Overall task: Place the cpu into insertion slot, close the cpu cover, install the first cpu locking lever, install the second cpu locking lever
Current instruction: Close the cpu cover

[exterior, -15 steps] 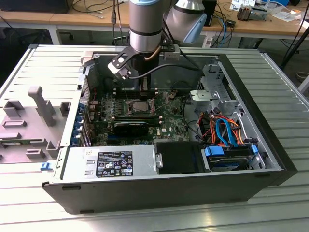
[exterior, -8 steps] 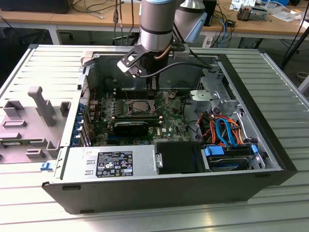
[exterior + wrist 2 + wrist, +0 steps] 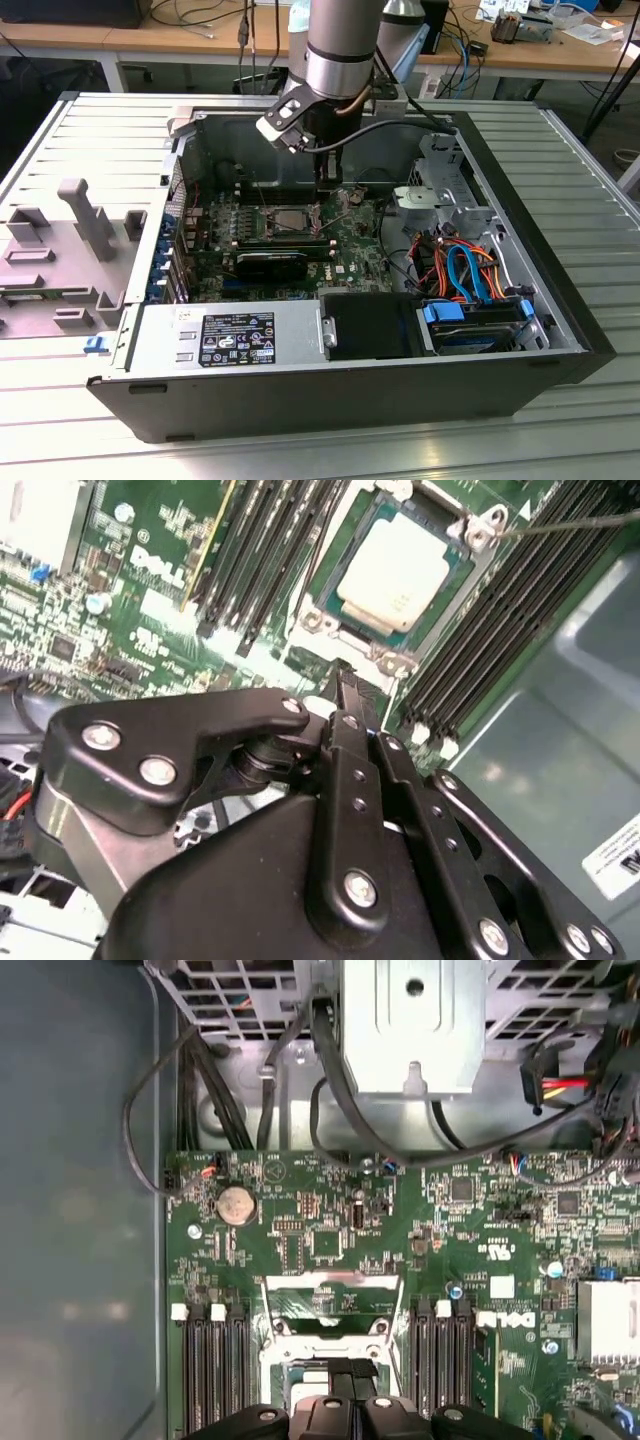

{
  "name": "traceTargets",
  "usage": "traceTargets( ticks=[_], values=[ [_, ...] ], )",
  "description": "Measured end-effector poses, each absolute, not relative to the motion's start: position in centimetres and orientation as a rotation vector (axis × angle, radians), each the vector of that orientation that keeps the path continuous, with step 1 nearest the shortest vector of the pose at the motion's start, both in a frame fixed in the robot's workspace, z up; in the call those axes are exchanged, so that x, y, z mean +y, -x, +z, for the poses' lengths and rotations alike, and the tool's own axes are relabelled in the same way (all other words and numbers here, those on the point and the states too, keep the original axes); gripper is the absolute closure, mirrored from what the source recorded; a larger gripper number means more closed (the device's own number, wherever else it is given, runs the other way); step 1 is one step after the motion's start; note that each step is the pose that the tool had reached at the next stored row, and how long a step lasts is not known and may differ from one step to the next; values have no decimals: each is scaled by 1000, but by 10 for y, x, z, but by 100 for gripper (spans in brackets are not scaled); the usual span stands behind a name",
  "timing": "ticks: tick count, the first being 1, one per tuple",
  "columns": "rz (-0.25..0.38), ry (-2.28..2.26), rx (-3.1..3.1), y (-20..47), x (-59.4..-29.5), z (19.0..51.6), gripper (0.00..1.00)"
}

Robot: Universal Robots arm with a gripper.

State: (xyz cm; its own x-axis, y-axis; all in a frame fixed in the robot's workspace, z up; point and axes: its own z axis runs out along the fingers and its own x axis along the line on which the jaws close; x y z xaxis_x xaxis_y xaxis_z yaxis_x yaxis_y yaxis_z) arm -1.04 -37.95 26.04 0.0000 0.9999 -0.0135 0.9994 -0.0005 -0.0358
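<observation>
Cpu [image 3: 395,565] seated in insertion slot [image 3: 325,618]; cpu cover [image 3: 330,1282] raised open. Claw [image 3: 345,685] pressed together, empty; cover best pushed down squarely.

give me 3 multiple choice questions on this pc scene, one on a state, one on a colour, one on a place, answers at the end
1. The computer case is
A. shut, side panel on
B. open, insides showing
C. standing on end

2. The motherboard is
A. green
B. red
C. blue

3. The cpu lies
A. outside the case
B. under the motherboard
C. in the insertion slot

Answers:
1 B, the exterior view looks straight into the case.
2 A, the board is green in both wrist views.
3 C, in the second wrist view the silver-topped chip sits flat inside the slot's rim.
</observation>
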Motion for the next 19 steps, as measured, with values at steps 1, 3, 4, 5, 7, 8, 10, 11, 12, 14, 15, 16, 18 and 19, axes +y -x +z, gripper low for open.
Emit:
traceTargets(
  ticks=[1,3,4,5,7,8,10,11,12,14,15,16,18,19],
  values=[
    [60,2208,-2207,6,-379,262,89],
    [67,2204,-2204,0,-379,264,89],
    [71,2202,-2202,-3,-379,265,89],
    [78,2199,-2199,-8,-380,266,89],
    [88,2194,-2194,-15,-380,267,89],
    [99,2189,-2189,-21,-379,268,89],
    [115,2181,-2181,-32,-379,268,89],
    [122,2177,-2177,-36,-379,268,89],
    [131,2173,-2173,-40,-379,268,89],
    [152,2161,-2162,-50,-379,268,89],
    [164,2155,-2156,-55,-379,268,89],
    [179,2148,-2149,-60,-379,268,89],
    [201,2136,-2137,-69,-379,267,89],
    [207,2132,-2134,-71,-379,266,89]
  ],
)
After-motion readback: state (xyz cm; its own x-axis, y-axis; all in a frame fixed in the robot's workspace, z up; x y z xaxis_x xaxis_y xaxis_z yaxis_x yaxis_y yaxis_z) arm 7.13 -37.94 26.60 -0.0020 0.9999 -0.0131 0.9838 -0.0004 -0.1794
